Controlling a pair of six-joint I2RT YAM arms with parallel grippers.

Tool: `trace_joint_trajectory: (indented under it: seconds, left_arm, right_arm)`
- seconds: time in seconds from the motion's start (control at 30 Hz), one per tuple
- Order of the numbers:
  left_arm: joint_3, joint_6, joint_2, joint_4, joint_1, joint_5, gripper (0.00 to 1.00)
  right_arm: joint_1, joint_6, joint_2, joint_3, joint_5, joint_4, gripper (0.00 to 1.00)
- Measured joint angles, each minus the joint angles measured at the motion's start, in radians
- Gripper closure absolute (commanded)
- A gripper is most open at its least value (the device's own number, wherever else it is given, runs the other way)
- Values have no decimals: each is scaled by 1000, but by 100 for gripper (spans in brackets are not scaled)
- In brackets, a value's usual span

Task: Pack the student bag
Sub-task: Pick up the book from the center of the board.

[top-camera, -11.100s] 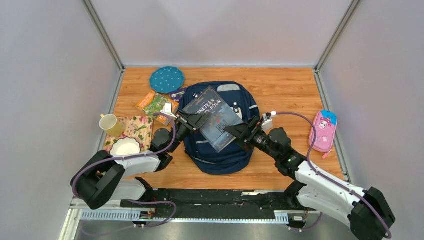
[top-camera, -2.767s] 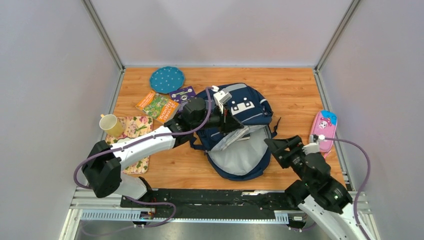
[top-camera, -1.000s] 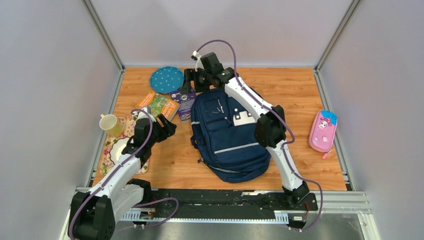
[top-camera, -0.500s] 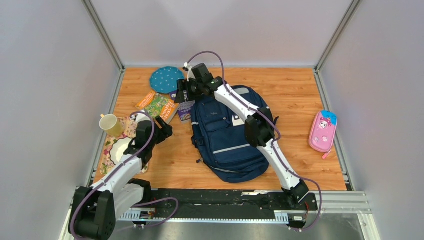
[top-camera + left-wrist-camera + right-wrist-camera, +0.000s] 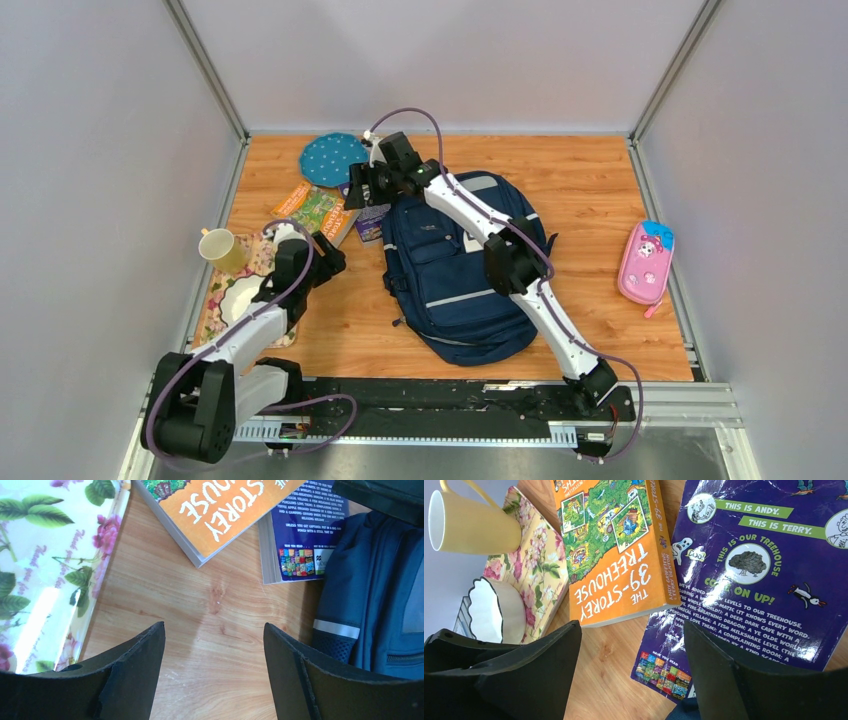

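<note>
Evidently unfinished — orange book (image 5: 611,555) and purple book (image 5: 744,580) lie unpacked at ten o'clock of the student bag (image 5: 455,280); left gripper (image 5: 214,640) and right gripper (image 5: 631,640) gape empty.

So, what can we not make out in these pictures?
- Top view: the inside of the bag, covered by its own fabric.
- Top view: the purple book, partly hidden by the right pincer; its print is too small to read.
- Left wrist view: the orange book, cut off by the top edge.
- Right wrist view: the bag, only a sliver at the bottom edge.
</note>
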Motion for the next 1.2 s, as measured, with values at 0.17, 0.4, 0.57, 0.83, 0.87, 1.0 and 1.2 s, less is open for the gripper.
trace_joint_trajectory:
  seconds: [0.17,0.4,0.57,0.83,0.87,1.0,1.2]
  left_arm:
    - [0,0,48,43,4,26,21]
    - [0,-9,102,75,5,41,21]
    - [-6,-25,106,137,6,40,21]
    - [-14,-81,176,244,53,43,20]
    - [-14,-88,193,255,58,44,20]
    - [-15,-106,244,299,74,52,20]
    - [-4,-117,315,371,84,97,20]
  right_arm:
    - [1,1,3,0,-5,5,19]
    - [3,20,27,5,-28,30,20]
    - [8,44,73,41,-27,51,20]
    - [8,103,90,51,8,69,21]
    - [8,111,96,58,8,71,23]
    - [7,143,117,74,-5,82,30]
    - [3,162,137,74,-50,109,35]
